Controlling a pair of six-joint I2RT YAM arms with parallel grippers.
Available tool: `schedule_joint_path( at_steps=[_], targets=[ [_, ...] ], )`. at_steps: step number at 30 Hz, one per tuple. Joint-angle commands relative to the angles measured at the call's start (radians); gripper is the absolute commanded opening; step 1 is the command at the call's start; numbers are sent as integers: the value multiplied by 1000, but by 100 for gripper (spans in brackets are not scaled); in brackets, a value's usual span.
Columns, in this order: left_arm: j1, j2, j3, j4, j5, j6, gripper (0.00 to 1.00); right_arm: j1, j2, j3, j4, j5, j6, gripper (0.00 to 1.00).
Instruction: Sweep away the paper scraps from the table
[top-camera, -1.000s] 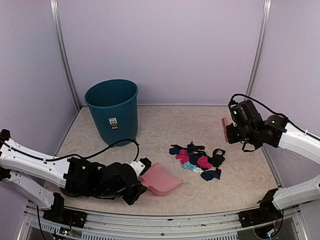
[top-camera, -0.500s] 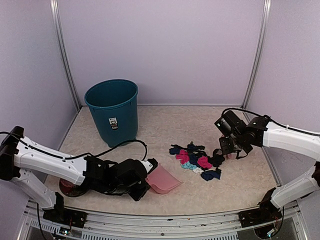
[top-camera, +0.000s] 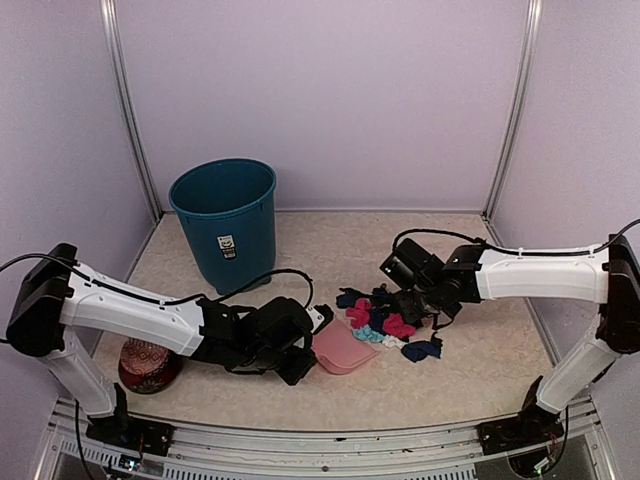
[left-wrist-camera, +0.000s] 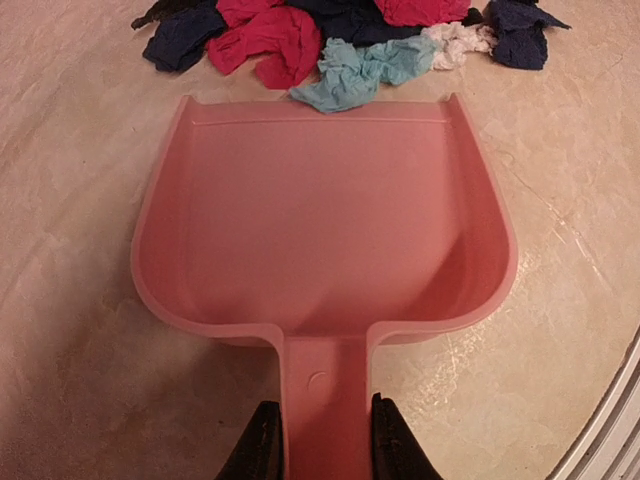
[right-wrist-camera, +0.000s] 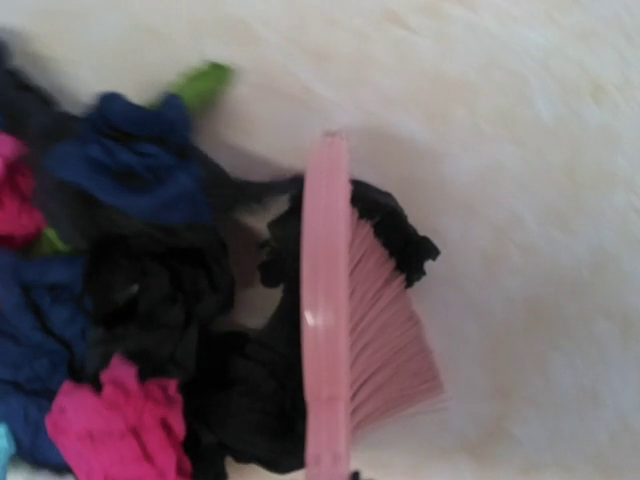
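Note:
The paper scraps (top-camera: 392, 322) lie heaped in black, magenta, dark blue and teal on the table (top-camera: 330, 250). My left gripper (top-camera: 312, 345) (left-wrist-camera: 325, 438) is shut on the handle of the pink dustpan (top-camera: 343, 350) (left-wrist-camera: 320, 210). The pan lies flat with its open lip touching a teal scrap (left-wrist-camera: 355, 72). My right gripper (top-camera: 425, 300) is low over the heap's far right side, holding the pink brush (right-wrist-camera: 326, 320). The brush's bristles (right-wrist-camera: 388, 340) press against black scraps (right-wrist-camera: 160, 290). Its fingers barely show in the right wrist view.
A teal waste bin (top-camera: 224, 220) stands at the back left. A red patterned ball in a bowl (top-camera: 150, 362) sits near the left arm's base. Lilac walls close three sides, and a metal rail (top-camera: 330, 432) runs along the front edge.
My right arm has swung left and down from the right wall, bringing the brush into the heap. My left arm has slid the dustpan right, up to the scraps.

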Motion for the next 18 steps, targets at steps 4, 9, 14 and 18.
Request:
schedule_joint_path(
  at_steps=[4,9,14,18],
  targets=[
    [24,55,25,28,47,48,0,86,104,49,155,-139,-151,0],
    [25,66,13,48,46,41,0,132,122,41,202,-198,-252,0],
    [25,65,-20,86,36,21,0,176,114,38,212,-241,-308,0],
    [25,68,-58,126,12,-8,0,210,97,41,196,-260,-334,0]
  ],
)
